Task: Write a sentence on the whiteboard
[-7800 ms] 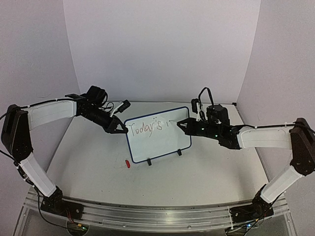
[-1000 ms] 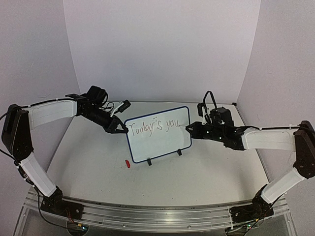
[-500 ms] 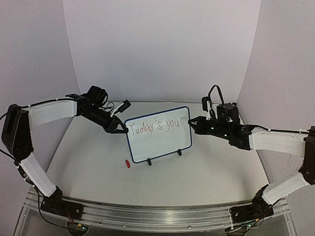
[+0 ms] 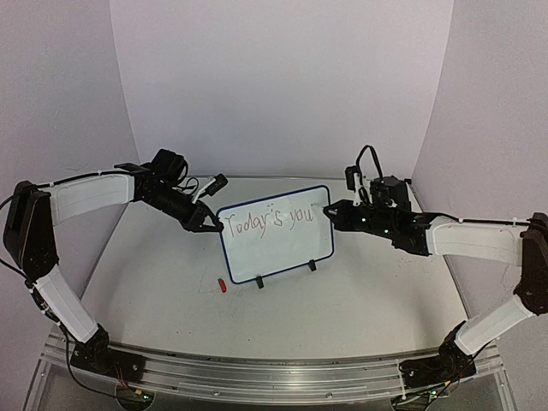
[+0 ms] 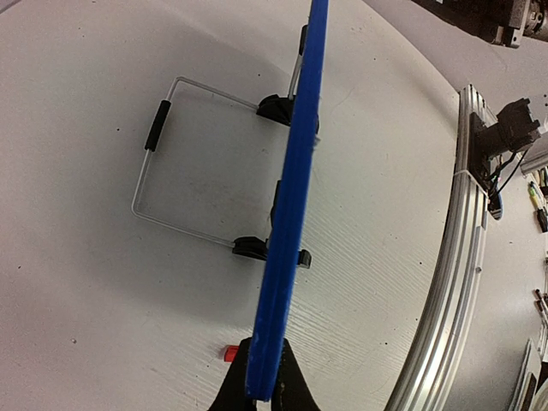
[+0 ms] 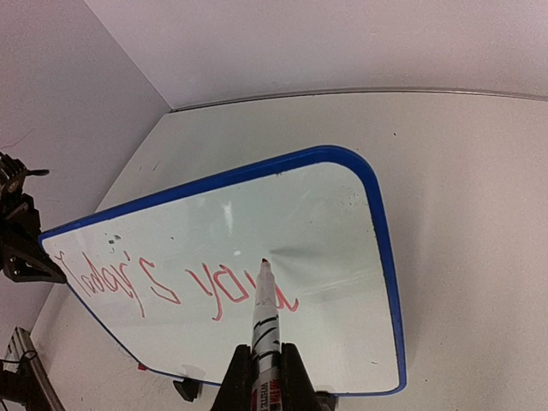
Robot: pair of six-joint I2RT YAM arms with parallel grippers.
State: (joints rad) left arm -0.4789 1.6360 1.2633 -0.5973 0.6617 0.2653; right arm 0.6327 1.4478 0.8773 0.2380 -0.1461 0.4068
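Aluminium rail [image 4: 257,370] runs along the near edge. Beyond it is the white counter [image 4: 368,300], w/ a small red cap [image 4: 221,286] lying just in front of the board's left corner.

Next comes the whiteboard [image 4: 282,253], mid-counter, propped up w/ a slight backward lean on two black feet [image 4: 259,281] and a wire stand [image 5: 150,171] behind. The left gripper [image 4: 210,225] is clamped on the board's left edge, pinching the blue frame to steady it. The right gripper [image 4: 334,213] sits by the top right corner, closed tight on a marker [image 6: 265,321]. The nib points at the board face near the last letter; can't tell if it touches.

The sentence [image 4: 272,220] reads "Today's you" along the top line, lower half blank. So the writing step is in hand and, by my read, unfinished, w/ more letters prob. to come.

Next move, as I judge it:
- Put the nib down just right of the "u". There's little room before the frame, so any stroke must be small.
- Then lift and drop to the lower half for a 2nd line.
- Keep pressure light — otherwise the board could tip back or slip in the left grip.

Containers: none in view, so no contents to report. Far side — plain pale walls only.
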